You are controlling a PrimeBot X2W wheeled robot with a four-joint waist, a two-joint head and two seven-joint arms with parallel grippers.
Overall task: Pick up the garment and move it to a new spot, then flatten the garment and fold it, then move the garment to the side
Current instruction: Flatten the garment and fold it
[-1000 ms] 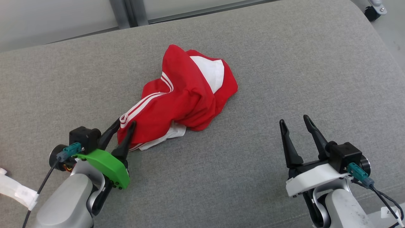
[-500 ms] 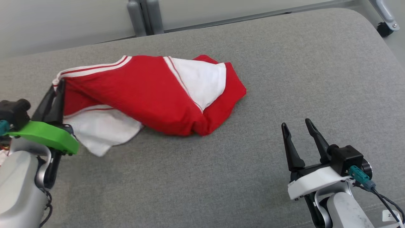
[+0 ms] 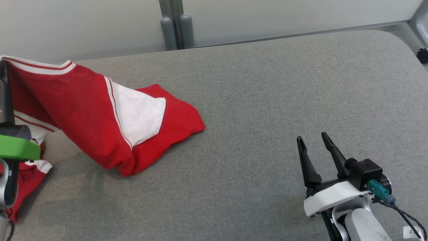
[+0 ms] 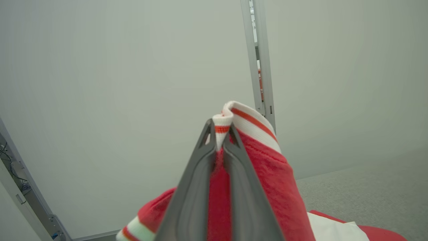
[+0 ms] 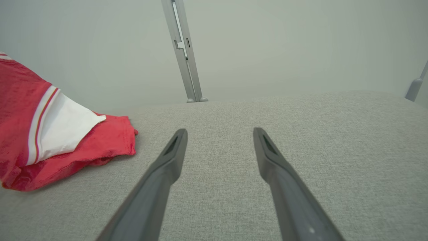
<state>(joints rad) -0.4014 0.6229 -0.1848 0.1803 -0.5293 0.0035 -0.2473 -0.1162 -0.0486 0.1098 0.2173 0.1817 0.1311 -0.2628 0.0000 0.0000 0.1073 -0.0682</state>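
The garment (image 3: 83,113) is red with white panels and white-striped trim. It is pulled up at the far left of the head view and slopes down to the grey cushion, where its right end rests. My left gripper (image 3: 4,67) is shut on the striped hem. The left wrist view shows the hem (image 4: 222,125) pinched between the two closed fingers, with the garment (image 4: 267,167) hanging below. My right gripper (image 3: 311,137) stands open and holds nothing at the lower right, well clear of the cloth. Its fingers (image 5: 167,164) spread over bare cushion, with the garment (image 5: 23,100) off to the left.
The grey padded surface (image 3: 267,100) stretches wide to the right of the garment and has rounded far corners. Pale wall panels with a grey post (image 3: 175,30) stand behind it. A dark caster (image 3: 423,55) sits past the right edge.
My left gripper closed on the striped hem, then lifted it up and to the left, stretching the crumpled garment out. The head view has shifted as well. The right gripper stayed open in place.
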